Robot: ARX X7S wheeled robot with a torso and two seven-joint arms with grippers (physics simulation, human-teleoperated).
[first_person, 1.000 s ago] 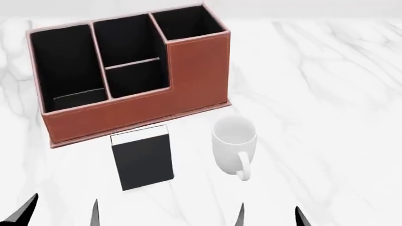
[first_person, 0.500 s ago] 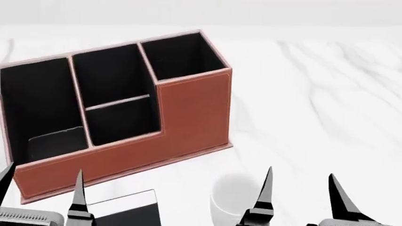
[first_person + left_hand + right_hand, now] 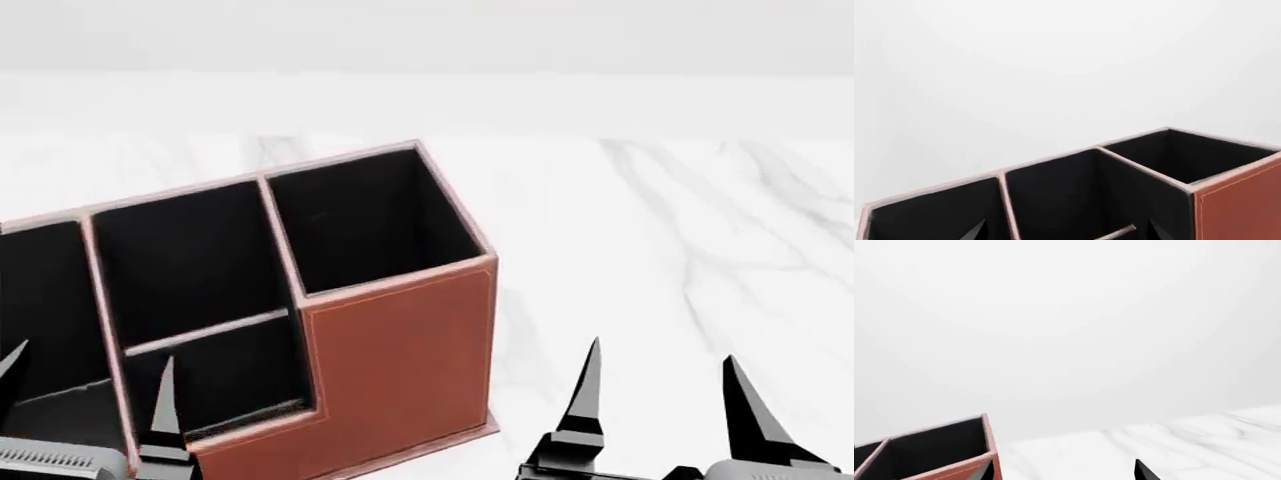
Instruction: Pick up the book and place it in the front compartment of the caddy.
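Left gripper point(image 3: 87, 405) and right gripper point(image 3: 663, 400) nearest, at bottom of head view, fingers spread, nothing between them. Both had risen into view over last second, tips pointing up. Book no longer in any view; had slid off bottom edge as head view moved forward, so presumably on table just below frame. Mug gone from view likewise. Caddy point(image 3: 400, 350) beyond left gripper, cells dark. Marble table point(image 3: 667, 230) farthest. Pick not yet begun.

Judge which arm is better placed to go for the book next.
Neither clearly: the book shows in no current view. Both the left gripper and right gripper are open and empty. The left hangs over the caddy, the right over bare table. Slight lean: left.
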